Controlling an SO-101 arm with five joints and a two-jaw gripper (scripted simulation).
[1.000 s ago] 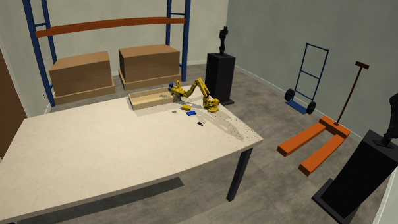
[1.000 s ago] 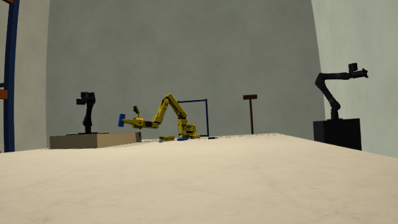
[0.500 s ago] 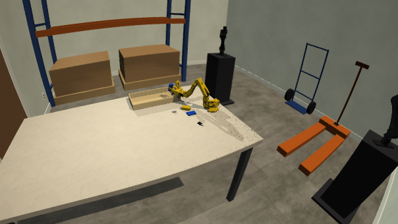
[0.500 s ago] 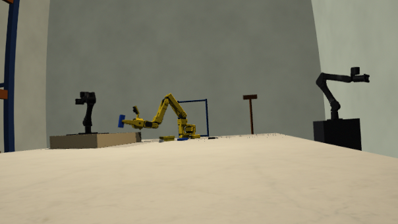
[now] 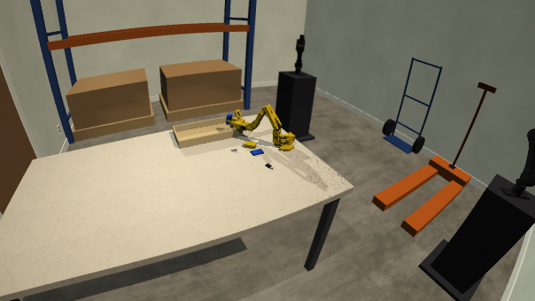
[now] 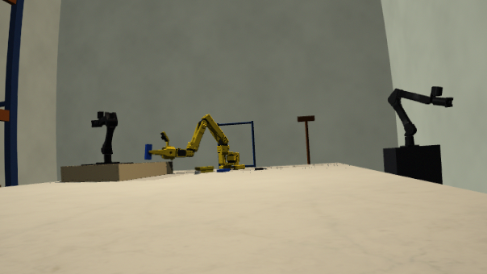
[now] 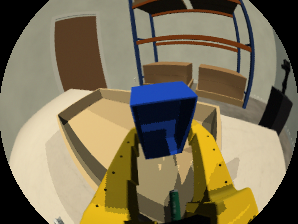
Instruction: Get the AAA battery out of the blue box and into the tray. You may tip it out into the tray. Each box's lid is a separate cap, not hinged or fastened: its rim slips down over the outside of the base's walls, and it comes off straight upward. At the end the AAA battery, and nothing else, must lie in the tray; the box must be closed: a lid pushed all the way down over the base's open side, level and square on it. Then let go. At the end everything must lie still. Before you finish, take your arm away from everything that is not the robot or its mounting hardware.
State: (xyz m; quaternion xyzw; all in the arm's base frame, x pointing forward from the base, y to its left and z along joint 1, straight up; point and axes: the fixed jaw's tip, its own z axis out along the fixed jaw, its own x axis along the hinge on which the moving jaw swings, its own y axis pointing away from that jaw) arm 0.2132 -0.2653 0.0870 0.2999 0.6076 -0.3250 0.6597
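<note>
hand: the hand (image 5: 232, 120) (image 6: 151, 152) (image 7: 165, 129) is clenched on the blue box, pinching it between its yellow fingers.
blue box: the blue box (image 5: 228, 119) (image 6: 147, 151) (image 7: 163, 94) is held up off the desk (image 5: 133, 199) (image 6: 242, 217) (image 7: 35, 135), lid off, its open side facing back toward the wrist view.
tray: the tan tray (image 5: 204, 139) (image 6: 90, 173) (image 7: 82, 106) stands on the desk, with the box raised above the level of its rim.
battery: a green cylinder (image 7: 174, 205), likely the aaa battery, shows low between the fingers in the wrist view, outside the box; whether it rests on the tray floor i cannot tell.
blue piece: a flat blue piece (image 5: 257, 152) (image 6: 223, 170), likely the lid, lies on the desk near the arm's foot.
yellow piece: a yellow piece (image 5: 249, 144) (image 6: 204, 169) lies near the blue one, between it and the tray.
small things: a black one (image 5: 268, 165) (image 6: 259, 168) and a grey one (image 5: 234, 150) are also on the desk, too small to name.
</note>
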